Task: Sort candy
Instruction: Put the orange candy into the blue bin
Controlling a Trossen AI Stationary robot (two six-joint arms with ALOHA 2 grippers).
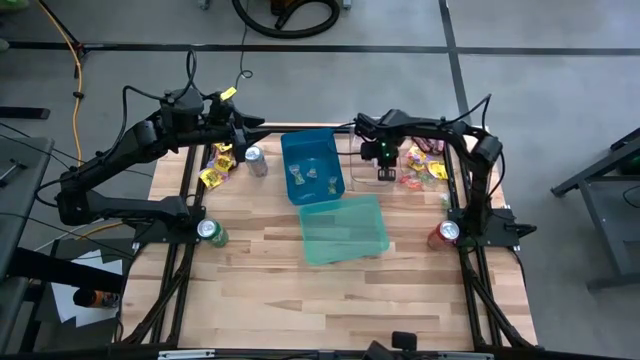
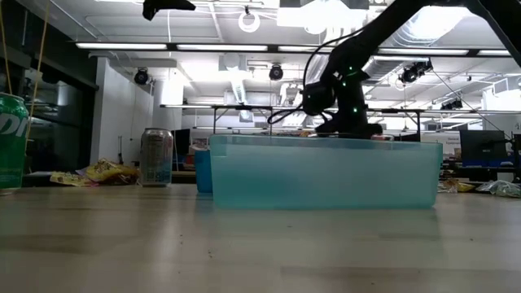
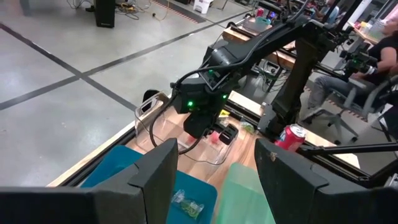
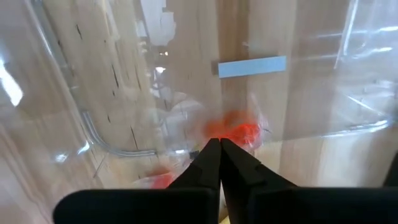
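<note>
Right gripper (image 4: 219, 148) closed inside the clear bin (image 4: 74, 118), red candy (image 4: 233, 132) at its tips—hold unclear; next reopen it; left gripper (image 3: 214, 171) open, empty.

A robotics lab or workshop: a pale butcher-block wooden table (image 1: 280, 290) on a grey concrete floor (image 1: 560, 40) with taped lines, long fluorescent ceiling lights (image 2: 146, 46) overhead, further workbenches behind (with a seated person (image 3: 379, 62)).
</note>
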